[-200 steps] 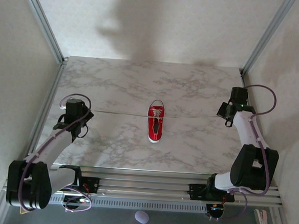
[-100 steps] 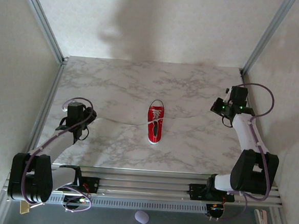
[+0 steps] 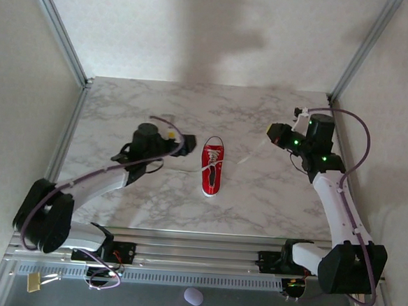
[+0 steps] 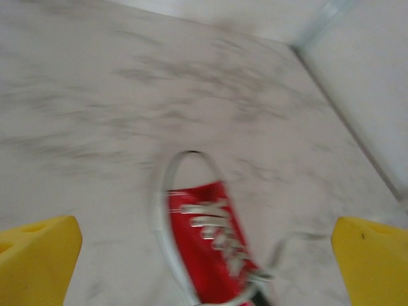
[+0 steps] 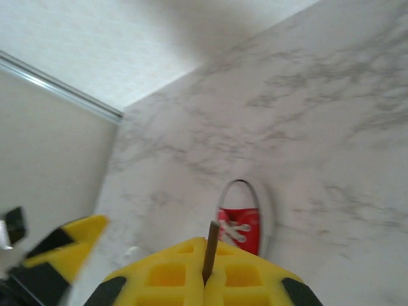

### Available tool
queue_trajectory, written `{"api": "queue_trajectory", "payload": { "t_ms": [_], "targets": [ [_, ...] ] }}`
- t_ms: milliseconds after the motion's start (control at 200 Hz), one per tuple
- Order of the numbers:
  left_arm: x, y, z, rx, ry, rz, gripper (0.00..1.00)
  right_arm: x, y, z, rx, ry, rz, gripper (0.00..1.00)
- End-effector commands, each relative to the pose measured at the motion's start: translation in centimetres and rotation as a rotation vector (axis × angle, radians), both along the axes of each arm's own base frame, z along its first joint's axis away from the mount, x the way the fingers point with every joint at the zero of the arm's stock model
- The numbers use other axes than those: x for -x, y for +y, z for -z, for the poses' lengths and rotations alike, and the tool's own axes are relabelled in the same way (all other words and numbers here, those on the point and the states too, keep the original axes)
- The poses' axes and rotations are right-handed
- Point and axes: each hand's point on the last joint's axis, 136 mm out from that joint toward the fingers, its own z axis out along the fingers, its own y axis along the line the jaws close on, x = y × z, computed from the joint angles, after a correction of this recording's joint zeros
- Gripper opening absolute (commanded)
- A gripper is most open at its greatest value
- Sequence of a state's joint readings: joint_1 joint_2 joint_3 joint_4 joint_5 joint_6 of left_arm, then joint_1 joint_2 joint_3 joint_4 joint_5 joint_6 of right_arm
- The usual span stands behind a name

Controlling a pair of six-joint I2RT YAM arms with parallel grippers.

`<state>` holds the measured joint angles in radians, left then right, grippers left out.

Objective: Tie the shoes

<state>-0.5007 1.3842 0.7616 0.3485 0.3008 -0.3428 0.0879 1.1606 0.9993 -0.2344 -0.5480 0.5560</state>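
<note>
The red shoe (image 3: 213,169) with its white toe cap lies mid-table, toe pointing away from the arm bases. My left gripper (image 3: 169,145) hovers just left of it, and its yellow fingers (image 4: 38,255) stand wide apart with nothing between them. In the blurred left wrist view the shoe (image 4: 210,245) lies below that gap. My right gripper (image 3: 274,135) hangs to the right of the shoe, shut on a white lace (image 3: 249,158) that runs slack back to the shoe. A thin dark strip (image 5: 210,248) sticks out between its shut pads (image 5: 166,277), with the shoe (image 5: 241,229) beyond.
The marble table (image 3: 158,108) is fenced by metal frame posts (image 3: 59,27) and pale walls at the back and on both sides. The rails of the arm bases (image 3: 197,254) run along the near edge.
My left gripper has opened, dropped its lace end and swung right to the shoe. The right gripper has moved left and away from the bases, so the once taut lace now hangs slack.
</note>
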Motion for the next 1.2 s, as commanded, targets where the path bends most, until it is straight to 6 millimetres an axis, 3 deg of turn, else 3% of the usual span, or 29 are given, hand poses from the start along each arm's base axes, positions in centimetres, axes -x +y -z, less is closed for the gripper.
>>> {"api": "queue_trajectory", "payload": {
  "t_ms": [0,105,220,410,661,766,891,951,1036,1196],
  "targets": [
    [1.5,-4.9,0.4,-0.071,-0.1,0.242,1.0,0.3,2.1,-4.3,-0.151,-0.053,-0.073,0.0],
    [2.4,-8.0,1.5,-0.131,-0.113,0.352,1.0,0.6,3.3,-6.0,-0.21,-0.102,-0.13,0.0],
    [2.5,-9.9,1.7,-0.151,-0.126,0.413,1.0,0.5,3.6,-7.6,-0.242,-0.134,-0.134,0.0],
    [2.3,-10.8,3.5,-0.224,-0.082,0.453,1.0,0.4,3.7,-9.7,-0.278,-0.162,-0.128,0.0],
    [2.4,-12.3,5.2,-0.25,-0.044,0.504,0.96,0.5,4.1,-10.0,-0.275,-0.151,-0.14,0.0],
    [1.9,-12.6,5.9,-0.263,-0.032,0.487,0.86,0.7,4.3,-9.9,-0.271,-0.147,-0.146,0.0],
    [1.2,-12.6,5.7,-0.264,-0.038,0.456,0.6,0.8,4.2,-9.6,-0.253,-0.141,-0.138,0.0],
    [1.1,-12.5,5.6,-0.262,-0.038,0.448,0.45,0.8,3.8,-9.1,-0.219,-0.131,-0.115,0.0],
    [1.3,-12.1,5.4,-0.259,-0.034,0.438,0.31,0.5,2.4,-7.0,-0.118,-0.088,-0.033,0.0],
    [1.9,-11.2,5.2,-0.217,-0.012,0.418,0.11,-0.3,-2.4,2.1,0.217,0.112,0.184,0.0]
  ]
}}
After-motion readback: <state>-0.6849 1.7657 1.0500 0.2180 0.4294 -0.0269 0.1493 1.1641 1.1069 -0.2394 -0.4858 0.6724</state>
